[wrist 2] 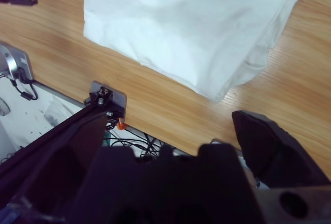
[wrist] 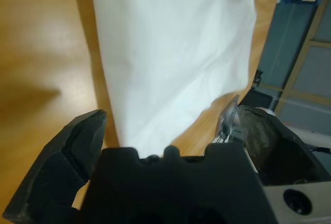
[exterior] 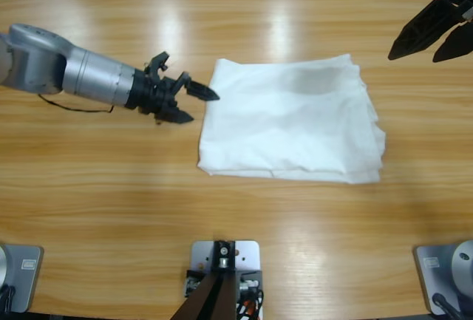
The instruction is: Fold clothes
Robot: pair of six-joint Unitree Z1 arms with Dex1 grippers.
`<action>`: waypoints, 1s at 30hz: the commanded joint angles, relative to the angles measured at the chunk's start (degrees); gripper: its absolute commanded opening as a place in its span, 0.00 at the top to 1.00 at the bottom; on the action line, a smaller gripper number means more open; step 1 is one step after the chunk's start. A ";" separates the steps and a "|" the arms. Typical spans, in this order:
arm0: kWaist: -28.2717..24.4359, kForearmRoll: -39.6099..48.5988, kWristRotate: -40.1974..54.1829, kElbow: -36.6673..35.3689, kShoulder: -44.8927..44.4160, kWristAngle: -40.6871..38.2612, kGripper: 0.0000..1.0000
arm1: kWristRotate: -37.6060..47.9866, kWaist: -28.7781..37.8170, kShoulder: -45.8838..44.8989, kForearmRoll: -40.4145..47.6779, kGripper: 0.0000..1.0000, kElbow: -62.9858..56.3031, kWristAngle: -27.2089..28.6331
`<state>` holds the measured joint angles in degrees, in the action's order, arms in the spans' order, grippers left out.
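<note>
I see the shirt lying folded into a flat rectangle at the middle of the table. Its long axis runs left to right; the layered edges stack at the right end, the left end is a single clean edge. The left gripper comes in from the left with jaws apart, tips just beside the shirt's far-left corner, gripping nothing. The right gripper sits at the far right corner, well apart from the shirt, jaws apart and empty.
</note>
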<state>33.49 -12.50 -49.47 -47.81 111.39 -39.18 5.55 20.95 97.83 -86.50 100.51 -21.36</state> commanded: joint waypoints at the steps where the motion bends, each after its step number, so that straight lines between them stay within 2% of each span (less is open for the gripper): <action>1: -1.18 -0.91 0.13 -2.75 8.49 -1.34 0.02 | 0.34 0.67 -0.36 0.19 0.00 -1.03 -0.53; 8: -0.97 -0.35 4.56 -3.40 9.69 -1.36 0.01 | 0.31 0.41 -0.01 0.10 0.00 -1.03 -0.74; 15: -0.80 -0.33 6.14 -7.65 13.91 -7.04 0.02 | 0.17 0.41 -0.11 0.10 0.00 -1.49 -0.53; 19: -0.80 -0.33 5.90 -8.22 14.24 -7.56 0.05 | 0.15 0.41 0.42 0.10 0.00 -1.12 -0.97; 22: -0.80 -0.33 5.61 -8.90 14.78 -7.76 0.19 | 0.01 0.41 0.63 0.10 0.00 -1.05 -0.88; 23: -0.80 -0.33 5.61 -8.97 15.01 -7.93 0.31 | -0.01 0.41 0.70 0.16 0.00 -1.02 -0.88; 27: -0.80 -0.33 5.86 -8.41 15.79 -8.72 0.92 | -0.01 0.41 0.93 0.16 0.00 -0.77 -1.06; 28: -0.81 -0.33 5.97 -8.27 15.82 -8.71 1.00 | -0.01 0.41 0.96 0.19 0.00 -0.75 -1.14; 30: -0.88 -0.33 5.97 -8.29 16.30 -8.64 1.00 | -0.01 0.41 1.05 0.12 0.00 -0.35 -1.23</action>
<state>32.94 -13.10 -44.16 -56.32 123.24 -46.60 5.54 20.95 97.83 -86.50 100.50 -21.50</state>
